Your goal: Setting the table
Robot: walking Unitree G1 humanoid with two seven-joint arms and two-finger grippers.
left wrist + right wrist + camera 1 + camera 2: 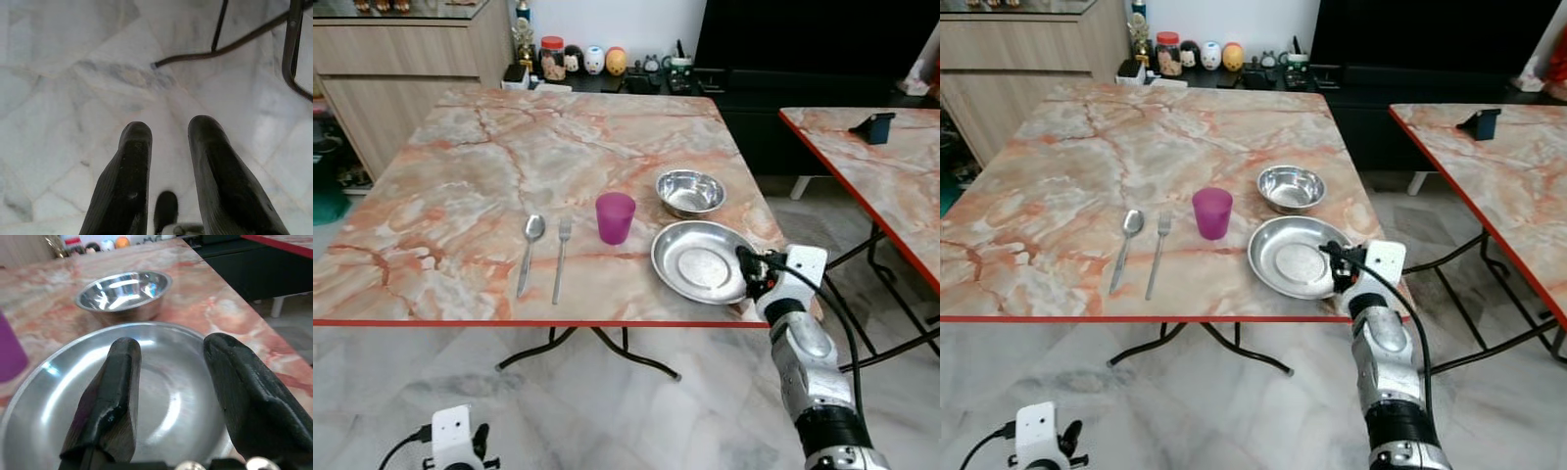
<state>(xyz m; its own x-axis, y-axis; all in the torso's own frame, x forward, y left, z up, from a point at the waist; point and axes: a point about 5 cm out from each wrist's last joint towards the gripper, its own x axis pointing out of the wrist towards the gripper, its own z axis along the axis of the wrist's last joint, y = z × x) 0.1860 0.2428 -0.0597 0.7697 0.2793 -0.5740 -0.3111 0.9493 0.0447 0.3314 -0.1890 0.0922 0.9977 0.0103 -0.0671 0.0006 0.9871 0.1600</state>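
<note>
Right gripper [168, 382] jaws parted over steel plate [700, 260] at desk [460, 196] front edge, near its right corner. Steel bowl [690, 192] just behind; purple cup [615, 217], fork [561, 258], spoon [529, 252] leftward. Left gripper [168, 166] jaws apart above floor [63, 88].

Head stereo pair looks forward and down over the table [460, 196]. Right wrist camera sits close above the plate [161, 396], shared with both; left wrist camera faces floor [58, 73].

Shiny metal plate [700, 260] and bowl [690, 191] on a glossy marble-look table [460, 196].
</note>
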